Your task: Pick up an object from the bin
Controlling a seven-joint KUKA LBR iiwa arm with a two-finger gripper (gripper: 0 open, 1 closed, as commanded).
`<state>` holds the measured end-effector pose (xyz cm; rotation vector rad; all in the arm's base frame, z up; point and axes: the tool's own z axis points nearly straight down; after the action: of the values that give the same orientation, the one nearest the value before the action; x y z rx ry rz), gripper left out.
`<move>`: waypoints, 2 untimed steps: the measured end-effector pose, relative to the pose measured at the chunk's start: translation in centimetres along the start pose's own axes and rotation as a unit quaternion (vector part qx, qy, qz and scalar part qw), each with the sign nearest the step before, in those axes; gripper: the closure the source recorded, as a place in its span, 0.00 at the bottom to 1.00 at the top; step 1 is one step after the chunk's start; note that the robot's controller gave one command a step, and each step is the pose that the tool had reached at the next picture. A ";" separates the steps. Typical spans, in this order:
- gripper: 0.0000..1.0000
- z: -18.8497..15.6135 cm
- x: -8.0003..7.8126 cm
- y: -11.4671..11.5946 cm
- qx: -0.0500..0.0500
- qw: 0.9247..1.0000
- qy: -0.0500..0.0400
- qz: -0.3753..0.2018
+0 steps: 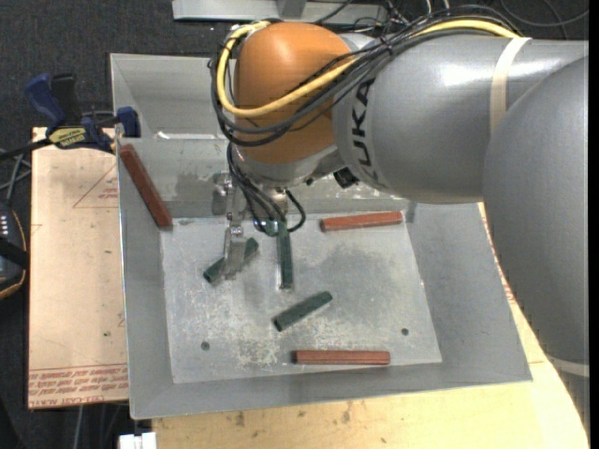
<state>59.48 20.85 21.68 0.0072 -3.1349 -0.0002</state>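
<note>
Gripper (259, 271) hangs low over the left-centre floor of the bin (145, 344), jaws apart, probably to straddle the short green bar (217, 269) touching one finger; nothing sits between them. Green bars: three, the second green bar (302, 311) lies mid-floor. Red bars: three, with a leaning red bar (145, 187) on the left wall, a back red bar (361, 221) and a front red bar (341, 356).

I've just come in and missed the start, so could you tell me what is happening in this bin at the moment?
The KUKA arm has its hand down in the grey bin, fingers apart with nothing between them. One finger sits by a short dark green bar left of centre; whether it touches is unclear. Two more green bars lie nearby, and three reddish-brown bars lie nearer the walls. Nothing is lifted yet.
</note>
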 end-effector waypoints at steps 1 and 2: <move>0.00 -0.5 -0.2 -0.1 -0.001 1.000 -0.004 0.002; 0.00 3.7 2.0 -4.6 -0.002 1.000 -0.006 -0.002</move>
<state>57.44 16.24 17.98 0.0122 -3.1477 -0.0067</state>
